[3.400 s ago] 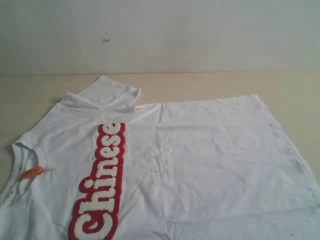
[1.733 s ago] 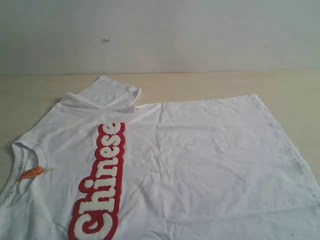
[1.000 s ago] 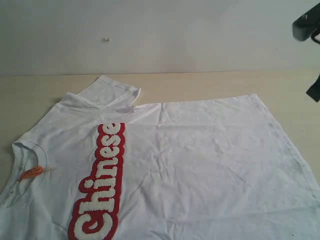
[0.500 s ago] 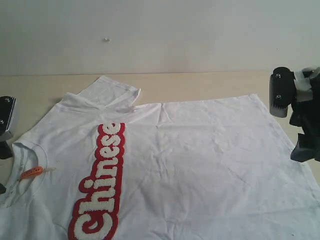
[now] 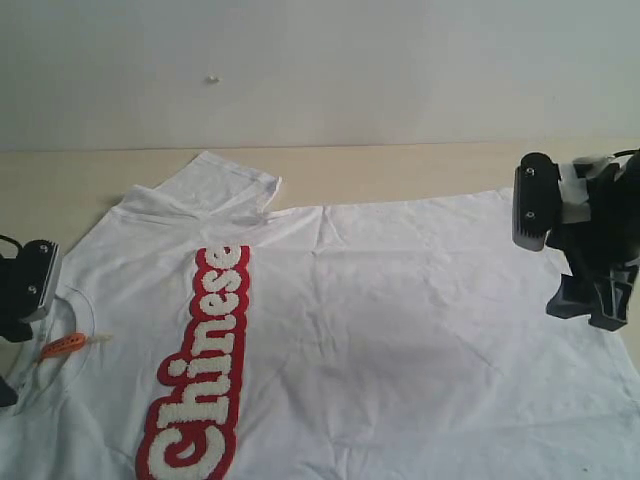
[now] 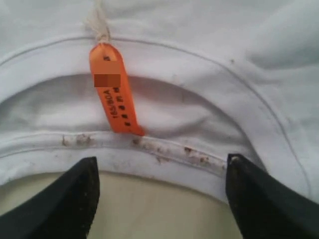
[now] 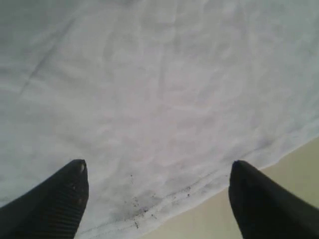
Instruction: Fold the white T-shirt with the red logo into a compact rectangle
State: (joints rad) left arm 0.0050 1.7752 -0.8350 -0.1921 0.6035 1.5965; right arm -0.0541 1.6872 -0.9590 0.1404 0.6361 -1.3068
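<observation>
1. Nearest: the white T-shirt (image 5: pixel 400 330) lies flat, front up, on the table (image 5: pixel 420 165). It covers most of the ext. view and runs off the near edge.
2. Shirt's long axis (neck to hem) runs L–R across the ext. view: collar at the left, hem at the right.
3. The red logo (image 5: pixel 205 365) is a narrow strip w/ its long axis near-to-far, crosswise to the shirt's axis. The "C" is nearest and the last "e" farthest. Letter tops point toward the collar.
4. Left side, mid-depth: the orange neck tag (image 6: pixel 112 89) hangs on a white string from the collar and lies inside the neck opening, slightly slanted.
5. Left gripper (image 6: pixel 160 162): jaws wide apart, nothing between them. The tips sit at the collar's outer rim, which shows brown specks, one tip each side of the tag.
6. Right side, mid-depth: right gripper (image 7: pixel 158 167), jaws also spread, holding nothing, over the hem edge near the far-right corner. Dark specks on the hem there, w/ bare table just beyond it.
7. Farther back: one short sleeve (image 5: pixel 225 185) points away toward the wall (image 5: pixel 320 70), w/ creases where it joins the body.
8. Farthest: a tiny speck (image 5: pixel 212 79) on the wall.
</observation>
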